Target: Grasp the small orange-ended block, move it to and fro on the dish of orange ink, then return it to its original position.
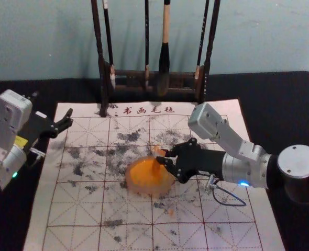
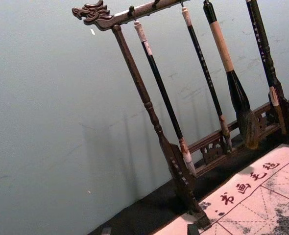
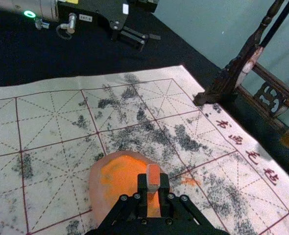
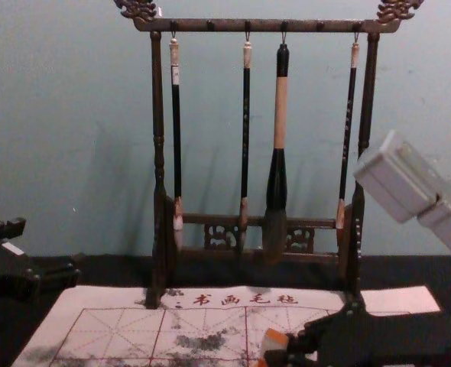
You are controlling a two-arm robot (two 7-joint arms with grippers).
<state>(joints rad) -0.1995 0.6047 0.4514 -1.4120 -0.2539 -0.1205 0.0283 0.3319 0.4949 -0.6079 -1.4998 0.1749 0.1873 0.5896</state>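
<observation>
Here, right end effector (image 1: 162, 156) holds block (image 3: 153, 175) over gridded mat (image 1: 123, 241), bluish wall (image 1: 39, 42) behind.

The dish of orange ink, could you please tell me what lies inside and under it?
The dish rests on the gridded mat; the patch of grid directly beneath it is covered. Inside is orange ink, partly hidden by the right gripper and the block it grips.

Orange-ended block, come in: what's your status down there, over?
Right claw shut on orange-ended block, at the orange ink dish. Left claw open, by the mat's left edge. Brush rack stands behind; no obstruction seen.
</observation>
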